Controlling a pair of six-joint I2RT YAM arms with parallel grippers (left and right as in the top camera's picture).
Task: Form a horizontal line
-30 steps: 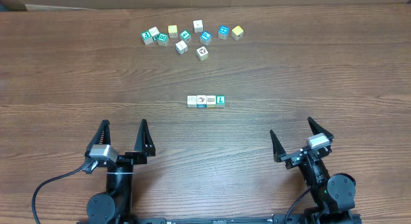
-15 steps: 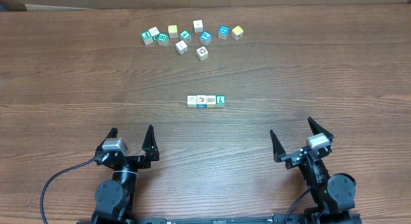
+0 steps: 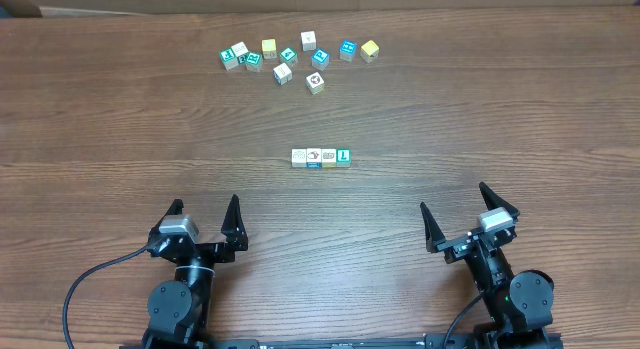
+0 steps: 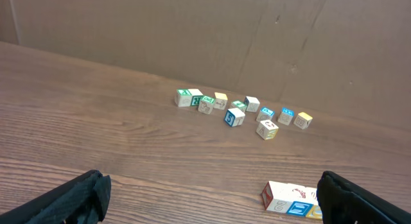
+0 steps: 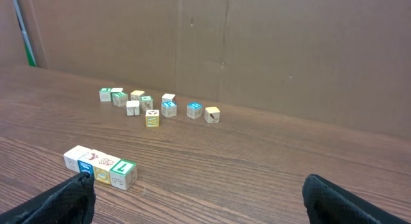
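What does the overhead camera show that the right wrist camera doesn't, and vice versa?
Only overhead: the left gripper, open. Only right wrist: the full face of the brown cardboard wall behind the table, and the cubes' side faces. Both: the row of four cubes, the loose cubes beyond it, and the open right gripper.

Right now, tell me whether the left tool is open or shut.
Open. The left tool shows both fingers spread wide apart in the overhead view, nothing held between them.
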